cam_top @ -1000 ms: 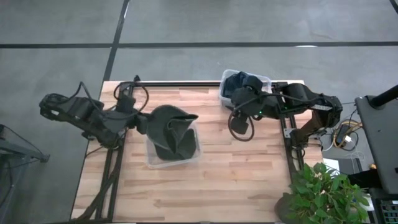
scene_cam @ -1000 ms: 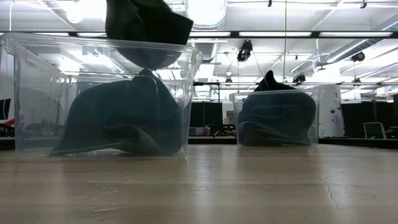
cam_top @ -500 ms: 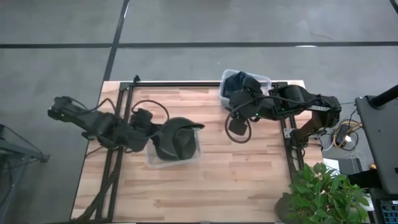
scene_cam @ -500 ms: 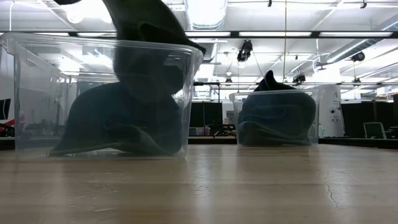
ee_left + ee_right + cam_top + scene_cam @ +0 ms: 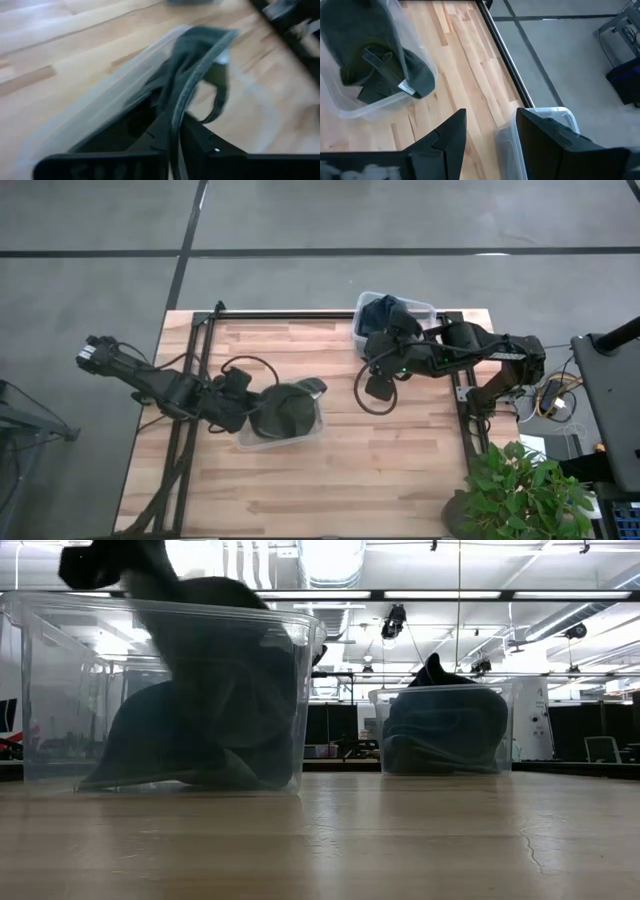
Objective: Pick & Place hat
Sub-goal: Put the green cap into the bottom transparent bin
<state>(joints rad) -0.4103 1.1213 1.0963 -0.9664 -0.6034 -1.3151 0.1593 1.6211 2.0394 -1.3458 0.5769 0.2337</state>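
A dark grey hat (image 5: pixel 287 412) hangs inside a clear plastic bin (image 5: pixel 300 442) at the table's left middle, on top of another dark hat (image 5: pixel 150 740) that lies on the bin's floor. My left gripper (image 5: pixel 243 402) is at the bin's left wall, shut on the hat. The low view shows the hat (image 5: pixel 225 660) behind the bin's wall (image 5: pixel 60 690). My right gripper (image 5: pixel 373 385) hovers open over the table, near a second bin (image 5: pixel 428 310) at the far right. My left gripper (image 5: pixel 172 129) pinches the hat's edge (image 5: pixel 176 107) between its two fingers, coming slanting down from the table's left. The hat hangs from the fingers into the bin, and its strap (image 5: pixel 220 100) dangles loose. Its far tip (image 5: pixel 315 387) reaches over the bin's rim.
The second clear bin (image 5: pixel 440 730) at the far right holds dark blue hats (image 5: pixel 385 310). A black frame rail (image 5: pixel 300 315) runs along the table's far edge. Bare wood lies between the bins and along the near edge. A plant (image 5: pixel 525 485) stands off the near right corner.
My left gripper has moved down and toward the near edge, carrying the hat from above the bin's rim down into the bin. The hat has gone from hanging clear over the bin to sitting mostly inside it. My right gripper has drifted slightly left.
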